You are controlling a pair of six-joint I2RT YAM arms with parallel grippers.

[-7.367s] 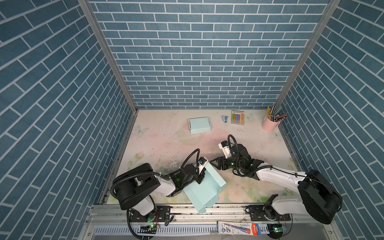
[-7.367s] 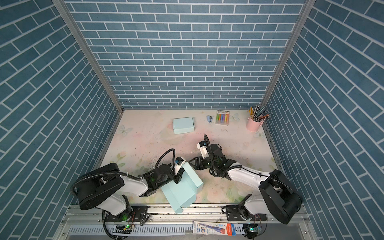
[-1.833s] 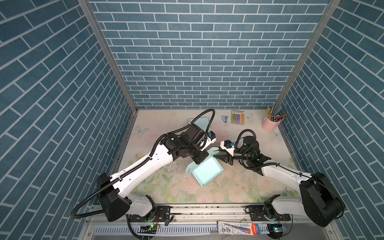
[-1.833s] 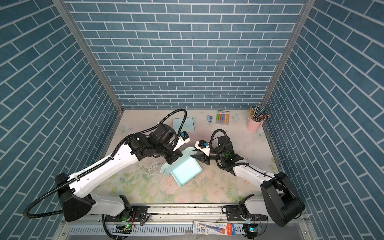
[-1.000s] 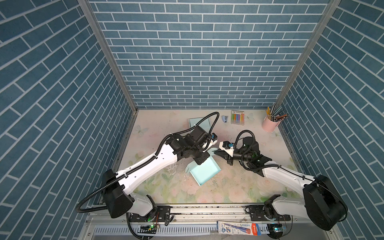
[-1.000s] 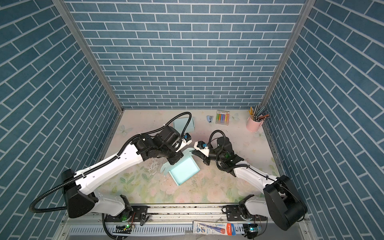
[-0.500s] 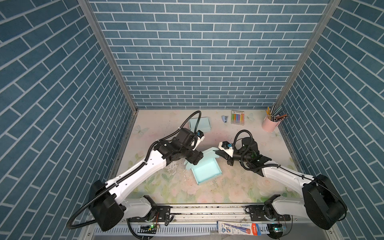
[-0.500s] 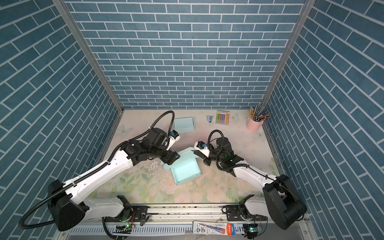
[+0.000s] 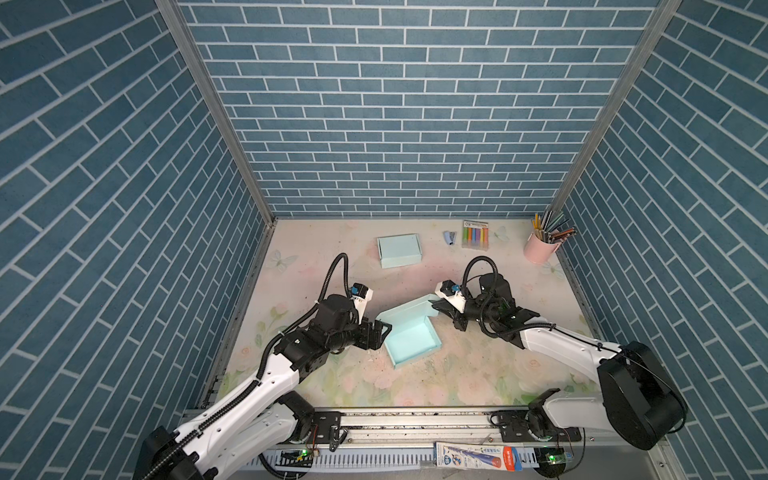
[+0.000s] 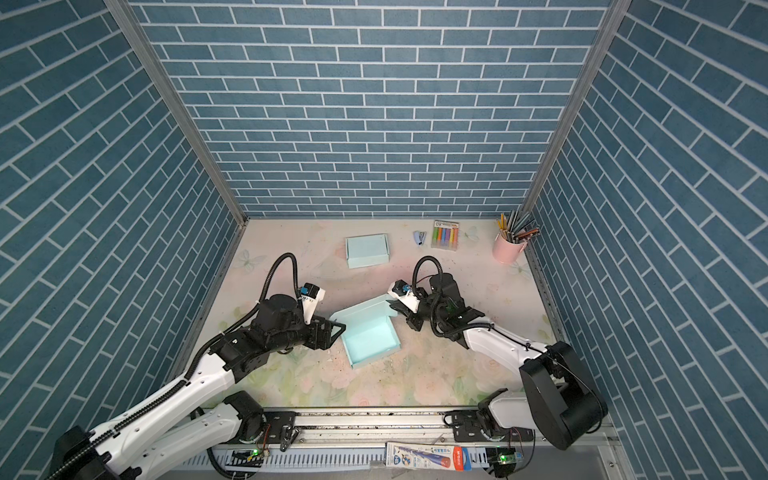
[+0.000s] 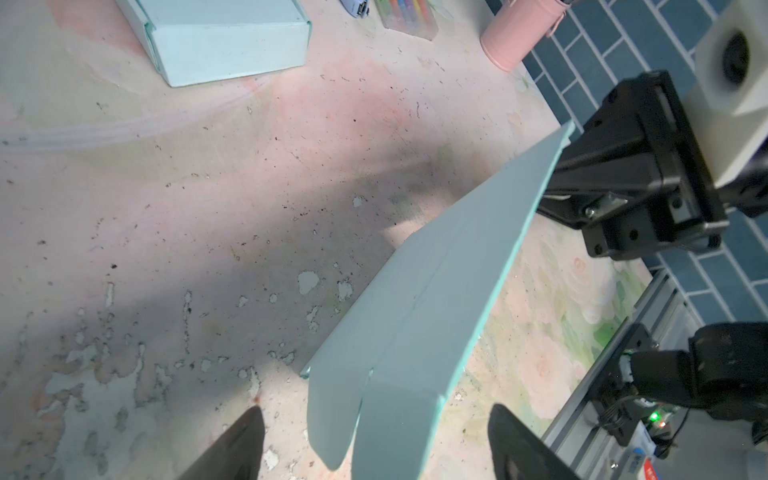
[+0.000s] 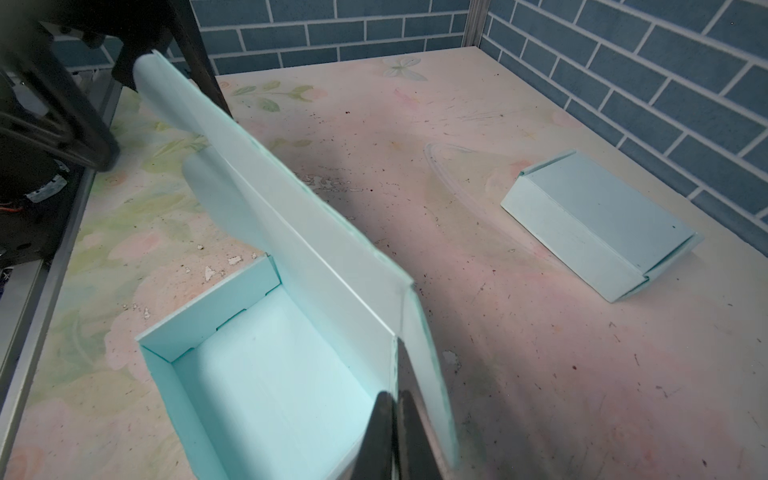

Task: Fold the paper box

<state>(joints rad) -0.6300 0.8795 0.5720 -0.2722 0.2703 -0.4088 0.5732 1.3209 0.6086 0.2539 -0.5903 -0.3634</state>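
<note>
The paper box (image 9: 413, 338) sits open mid-table between the arms, so I'd have the right gripper (image 9: 435, 304), pinched shut on a corner of the raised lid (image 9: 405, 311), brace it while the open left gripper (image 9: 383, 333) closes squarely on the end flap (image 11: 336, 415).

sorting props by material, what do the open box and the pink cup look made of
Open box: thin matte paperboard, pale teal; sharp fold creases, slotted tabs and thin cut edges show in the right wrist view. Pink cup: smooth, even pink wall with a faint sheen, perhaps painted metal or plastic; the look leaves it open.
</note>
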